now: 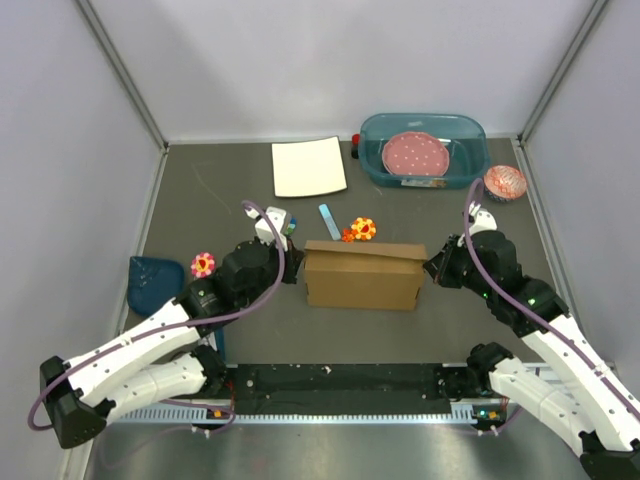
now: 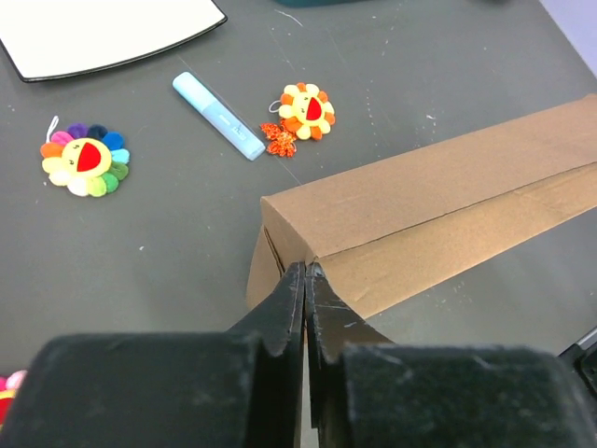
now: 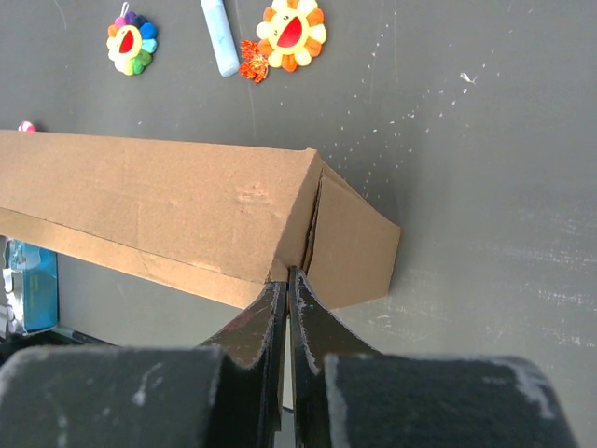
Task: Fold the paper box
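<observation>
The paper box [image 1: 362, 275] is plain brown cardboard, standing closed as a long low block in the middle of the table. My left gripper [image 1: 296, 263] is shut, with its tips against the box's left end. In the left wrist view the gripper [image 2: 306, 271] touches the near corner of the box [image 2: 448, 205]. My right gripper [image 1: 430, 268] is shut at the box's right end. In the right wrist view the gripper [image 3: 287, 275] meets the seam between the top panel and the end flap of the box [image 3: 159, 201]. Nothing shows between either pair of jaws.
A white square sheet [image 1: 309, 166] lies at the back. A teal tub [image 1: 423, 148] holds a pink plate, with a pink cupcake liner [image 1: 505, 182] to its right. A blue tube [image 1: 329, 221] and an orange flower toy [image 1: 362, 229] lie behind the box. A rainbow flower [image 1: 203, 264] and a dark blue item [image 1: 155, 280] lie at left.
</observation>
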Motion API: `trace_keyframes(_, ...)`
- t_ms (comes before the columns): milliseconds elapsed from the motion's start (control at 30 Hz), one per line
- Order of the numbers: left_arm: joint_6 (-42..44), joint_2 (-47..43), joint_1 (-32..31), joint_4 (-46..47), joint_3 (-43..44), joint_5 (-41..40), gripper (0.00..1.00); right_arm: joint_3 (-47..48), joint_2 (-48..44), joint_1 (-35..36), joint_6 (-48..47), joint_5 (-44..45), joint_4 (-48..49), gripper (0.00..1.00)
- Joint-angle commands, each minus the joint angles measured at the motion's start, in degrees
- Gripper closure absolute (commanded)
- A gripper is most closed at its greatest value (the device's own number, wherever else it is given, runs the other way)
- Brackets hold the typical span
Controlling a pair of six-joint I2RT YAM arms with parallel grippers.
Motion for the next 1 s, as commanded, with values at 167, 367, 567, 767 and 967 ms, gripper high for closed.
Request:
trace_keyframes(167, -0.4, 0.1, 0.5, 4.1, -1.6, 1.6, 1.0, -1.5, 1.0, 1.0, -0.6, -1.3, -6.5, 1.0)
trace_keyframes(367, -1.6, 0.5, 0.4, 4.5, -7.2, 3.3, 1.0, -1.3, 0.8, 0.9, -0.4, -1.5, -6.7, 1.0)
trace_keyframes(567, -5.0, 0.4, 0.4, 5.1, -12.8, 3.5, 1.0, -1.2, 0.7, 0.9, -0.4, -1.6, -6.8, 1.0)
trace_keyframes(767, -5.5, 0.1, 0.3, 4.0, -16.3, 0.9, 1.0, -0.8, 0.5, 1.0, -0.5, -1.5, -7.2, 1.0)
trace_keyframes(967, -5.0, 0.1, 0.3, -0.8, -16.4, -3.0, 1.0, 0.2, 0.1, 1.0, -0.7, -0.9, -8.1, 1.0)
